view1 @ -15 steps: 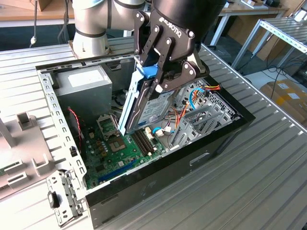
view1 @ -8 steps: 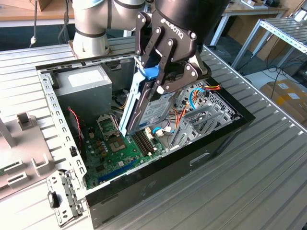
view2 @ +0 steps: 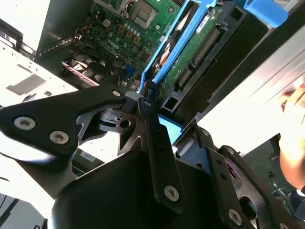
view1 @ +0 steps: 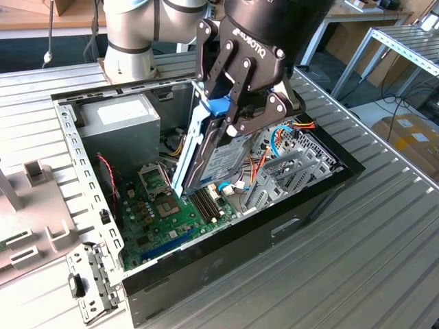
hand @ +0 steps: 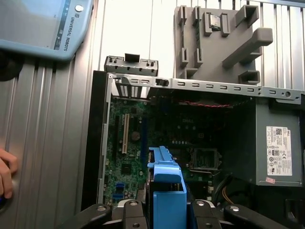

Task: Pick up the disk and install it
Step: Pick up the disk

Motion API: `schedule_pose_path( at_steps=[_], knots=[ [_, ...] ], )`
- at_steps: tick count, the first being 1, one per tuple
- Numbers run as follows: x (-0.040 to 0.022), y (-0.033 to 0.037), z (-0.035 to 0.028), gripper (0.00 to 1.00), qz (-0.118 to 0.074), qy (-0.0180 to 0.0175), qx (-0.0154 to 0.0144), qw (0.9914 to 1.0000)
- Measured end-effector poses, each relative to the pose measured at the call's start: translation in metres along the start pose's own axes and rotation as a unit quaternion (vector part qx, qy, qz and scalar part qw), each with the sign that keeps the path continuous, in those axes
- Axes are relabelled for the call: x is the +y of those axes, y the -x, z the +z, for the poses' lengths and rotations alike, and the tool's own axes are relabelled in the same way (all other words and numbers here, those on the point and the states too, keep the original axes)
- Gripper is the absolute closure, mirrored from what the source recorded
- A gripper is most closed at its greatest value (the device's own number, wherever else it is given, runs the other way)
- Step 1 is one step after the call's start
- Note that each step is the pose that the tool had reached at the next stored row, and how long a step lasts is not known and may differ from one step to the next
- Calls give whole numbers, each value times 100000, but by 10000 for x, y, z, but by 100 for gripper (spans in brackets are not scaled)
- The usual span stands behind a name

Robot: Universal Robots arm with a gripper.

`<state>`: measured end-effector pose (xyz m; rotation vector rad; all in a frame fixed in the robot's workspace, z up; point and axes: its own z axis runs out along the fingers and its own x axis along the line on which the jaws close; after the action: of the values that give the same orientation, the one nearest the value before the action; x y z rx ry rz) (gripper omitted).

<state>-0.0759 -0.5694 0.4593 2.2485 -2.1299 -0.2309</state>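
Above motherboard, gripper clamps disk, cables seemingly close.

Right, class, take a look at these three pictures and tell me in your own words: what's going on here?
A robot arm's gripper has its jaws shut on the disk, holding it by its blue carrier rails. The disk hangs steeply tilted above the open computer case. Its lower end is well above the motherboard, not far from the grey power supply. It is not yet lying flat in any bay. In the first wrist view, a person's hand is beside the case.
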Motion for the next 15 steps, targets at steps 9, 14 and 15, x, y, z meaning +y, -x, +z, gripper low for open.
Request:
schedule_pose_path(
  at_steps=[9, 14, 15],
  knots=[
    [-10, -40, -3, 63, -2, 0, -2, 100000],
    [-14, -66, -6, 63, -1, 0, 0, 100000],
    [-15, -73, -7, 63, -2, 0, 0, 100000]
  ],
)
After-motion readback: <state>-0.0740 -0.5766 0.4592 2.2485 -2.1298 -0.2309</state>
